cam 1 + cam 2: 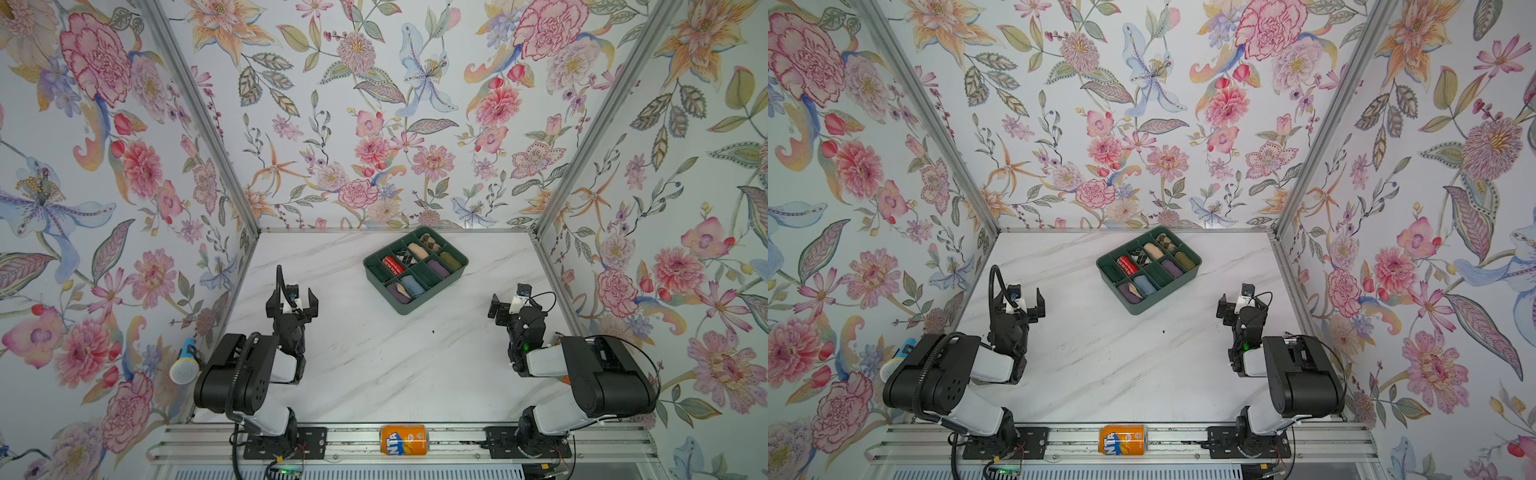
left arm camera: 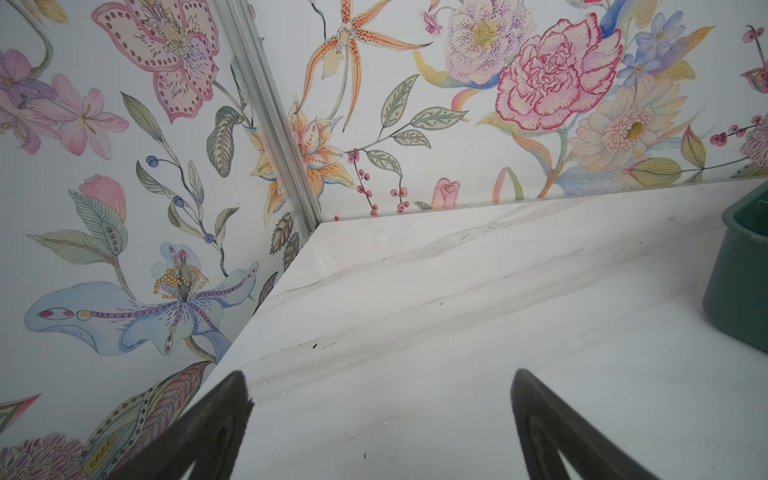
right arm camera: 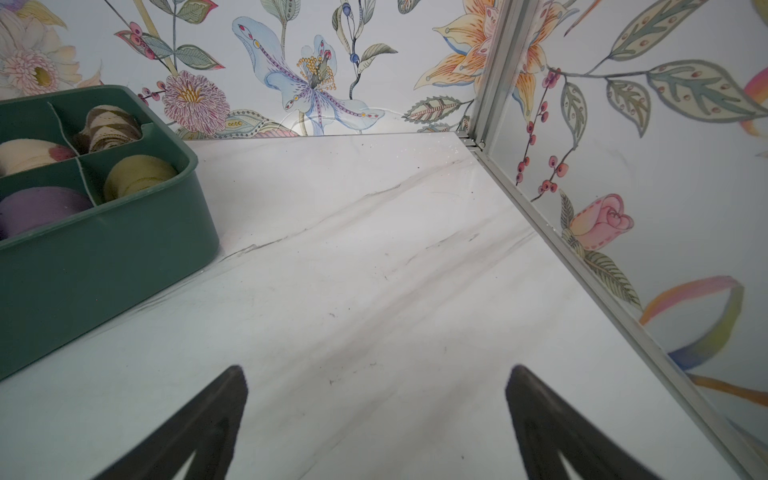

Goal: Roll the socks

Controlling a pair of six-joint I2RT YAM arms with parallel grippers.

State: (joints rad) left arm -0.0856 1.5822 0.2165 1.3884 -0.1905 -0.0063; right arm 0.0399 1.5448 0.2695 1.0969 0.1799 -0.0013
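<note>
Hanging wide open, empty, left gripper (image 1: 293,301) and right gripper (image 1: 505,305) flank the tray (image 1: 436,291) at the table's (image 1: 374,374) far edge; what look like the grey-blue socks (image 1: 411,286), rolled inside, sit nearer the right.

White marble-look tabletop (image 1: 395,374) (image 1: 1121,374), grey veins running diagonally. Floral walls stand along far, left and right edges. Dark green divided tray (image 1: 436,289) (image 1: 1167,291) sits flat on it, near far edge, somewhat right of centre, turned at angle, one corner pointing toward near edge. Tiny dark speck (image 1: 433,331) on bare surface near tabletop middle. Along near edge, aluminium rail (image 1: 457,440); orange soda can (image 1: 404,439) (image 1: 1122,439) lies on its side on rail, about midway along.
</note>
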